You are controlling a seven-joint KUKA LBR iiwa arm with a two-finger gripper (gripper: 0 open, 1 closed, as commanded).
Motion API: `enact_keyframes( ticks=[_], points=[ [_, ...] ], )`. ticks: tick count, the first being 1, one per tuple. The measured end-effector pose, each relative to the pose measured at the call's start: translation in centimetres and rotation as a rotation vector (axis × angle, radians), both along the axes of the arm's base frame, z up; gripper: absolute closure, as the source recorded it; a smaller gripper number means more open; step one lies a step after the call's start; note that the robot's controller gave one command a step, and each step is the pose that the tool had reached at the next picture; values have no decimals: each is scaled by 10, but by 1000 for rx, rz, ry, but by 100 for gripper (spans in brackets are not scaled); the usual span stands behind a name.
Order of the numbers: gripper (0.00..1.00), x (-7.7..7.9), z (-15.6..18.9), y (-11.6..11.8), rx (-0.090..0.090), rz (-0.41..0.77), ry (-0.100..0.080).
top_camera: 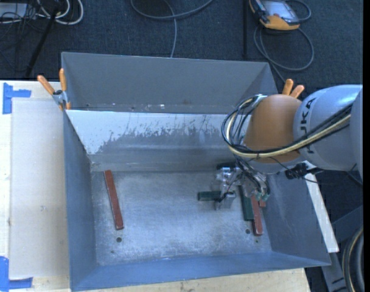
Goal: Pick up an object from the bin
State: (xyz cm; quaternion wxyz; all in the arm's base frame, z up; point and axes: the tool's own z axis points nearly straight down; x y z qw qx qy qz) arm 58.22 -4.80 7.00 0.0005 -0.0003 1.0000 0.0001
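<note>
Two sticks noted on the floor of the grey bin (78, 212), both reddish-brown and flat. Camera view, from above: the left stick (114, 199) lay alone near the left wall, running roughly front to back, its far end tipped slightly toward the wall. The right stick (257, 222) lay close to the right wall, also roughly front to back. A dark green strip (247, 208) lay alongside it on its left, touching or just beside; could not tell which. The two sticks were well apart.

The arm (331, 126) reached in from the right, its wrist under an orange cover (271, 129) with looped black and yellow cables (232, 132) hanging round it. The pincer (226, 190) was low over the floor, right of middle, just left of the right stick. At its tip sat a short dark green bar (206, 196), lying level and pointing toward the left stick. Its right end met the pincer's tip; its left end stuck out free. Could not tell how far the pincer was open, nor whether it had hold of the bar or only stood over it. The bar was near the green strip but apart from it.
</note>
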Motion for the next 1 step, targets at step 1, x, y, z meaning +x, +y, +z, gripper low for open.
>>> enact_keyframes(
  ticks=[1],
  points=[
    [100,-23,138,19,-1,102,-7]
  ],
)
